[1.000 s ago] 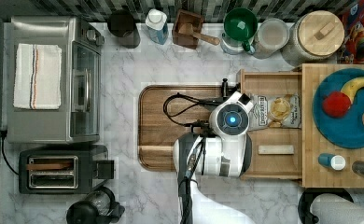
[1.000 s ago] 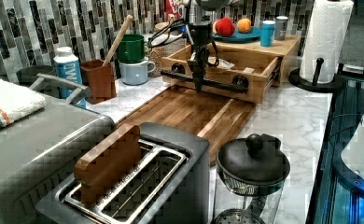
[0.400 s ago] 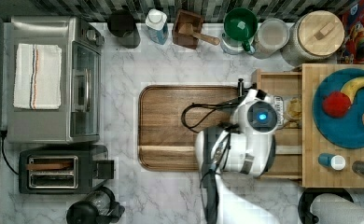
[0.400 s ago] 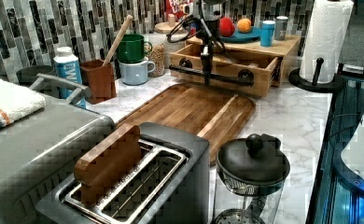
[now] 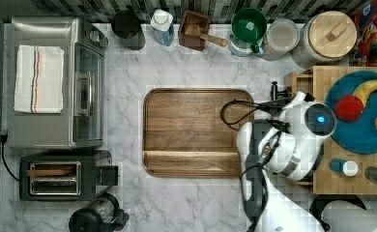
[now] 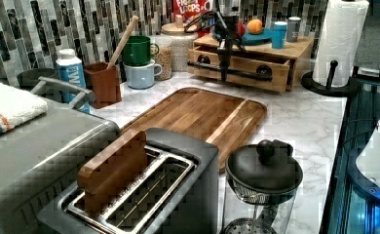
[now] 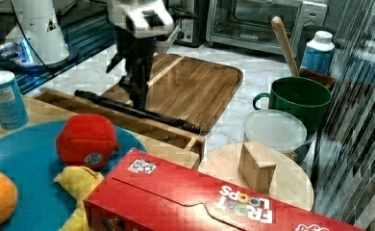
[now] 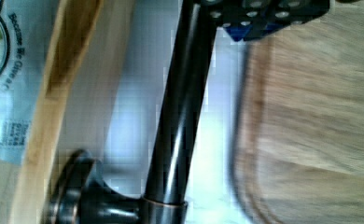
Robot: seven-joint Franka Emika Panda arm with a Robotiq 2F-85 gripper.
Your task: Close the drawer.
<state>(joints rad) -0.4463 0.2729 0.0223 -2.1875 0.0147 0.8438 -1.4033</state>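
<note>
The drawer (image 7: 173, 136) is a shallow light-wood box with a black bar handle (image 7: 142, 113). It sticks out only a little from under the thick top slab (image 5: 353, 181). In the left view the drawer front (image 6: 239, 68) still stands out from the cabinet. My gripper (image 7: 138, 100) points down with its fingers together, pressed against the handle bar from the cutting-board side. The wrist view shows the handle (image 8: 178, 121) close up, the drawer's front wall (image 8: 54, 93), a printed packet (image 8: 3, 70) inside, and my gripper (image 8: 264, 11) beside the bar.
A dark brown cutting board (image 5: 196, 131) lies just in front of the drawer. A blue plate (image 5: 365, 135) with toy fruit sits on the slab. Mugs, jars and a utensil holder (image 5: 196, 30) line the back wall. A toaster oven (image 5: 56, 82) and toaster (image 5: 63, 174) stand at the top view's left.
The drawer has slid in under the slab, toward the top view's right. My gripper moved with the handle, and the arm no longer covers the cutting board.
</note>
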